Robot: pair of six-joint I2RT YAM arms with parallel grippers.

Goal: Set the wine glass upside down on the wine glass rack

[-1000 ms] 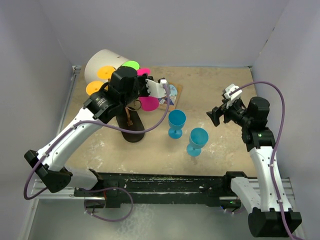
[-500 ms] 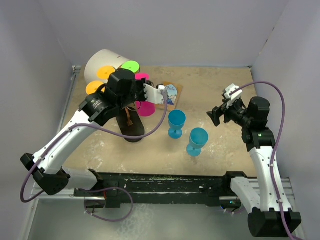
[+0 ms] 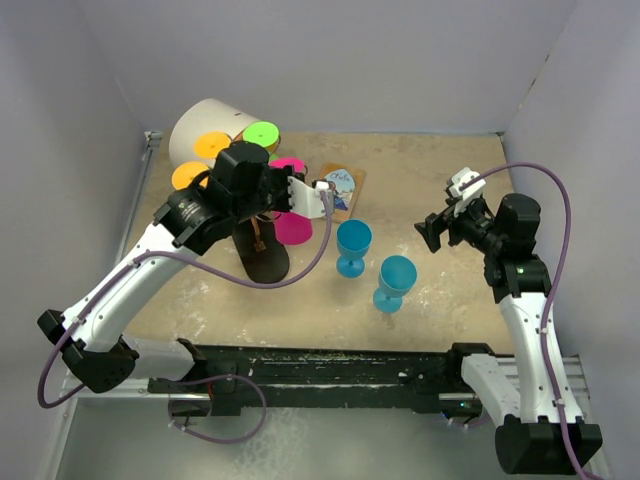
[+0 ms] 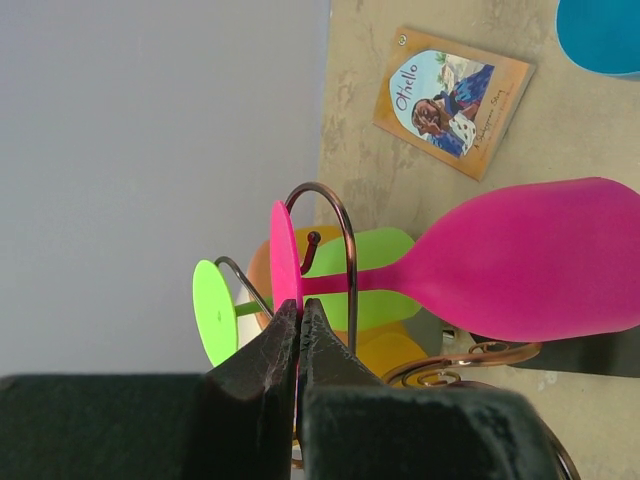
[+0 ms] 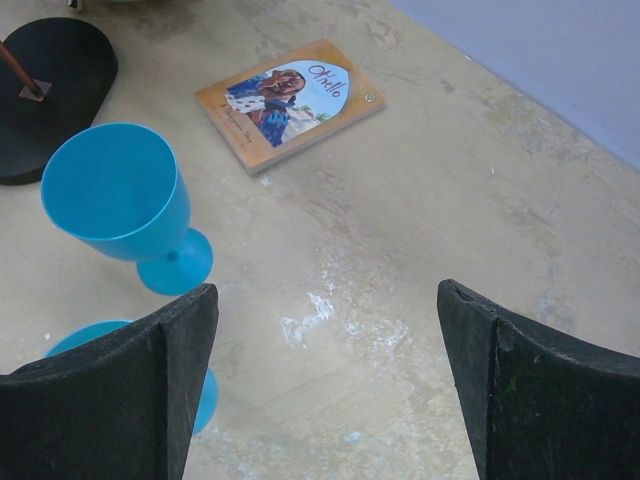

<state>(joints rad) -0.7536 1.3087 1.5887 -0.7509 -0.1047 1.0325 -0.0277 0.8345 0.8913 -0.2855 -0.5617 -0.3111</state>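
My left pincer [image 4: 298,312] pinches the flat foot of the pink glass [image 4: 530,262]. The glass is upside down in the air. Its stem is right at a curled wire of the rack [image 4: 347,235], beside a green glass [image 4: 212,310]. My right pincer [image 5: 325,305] is spread wide over the table [image 5: 420,200], well away from the rack.

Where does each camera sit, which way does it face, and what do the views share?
Top external: above, behind the bases, facing down at the table; left arm, right arm show.
Left wrist: along the shut left gripper toward the pink wine glass, wine glass rack, Othello book.
Right wrist: faces down past the open right gripper at blue wine glasses.
All three share the Othello book.
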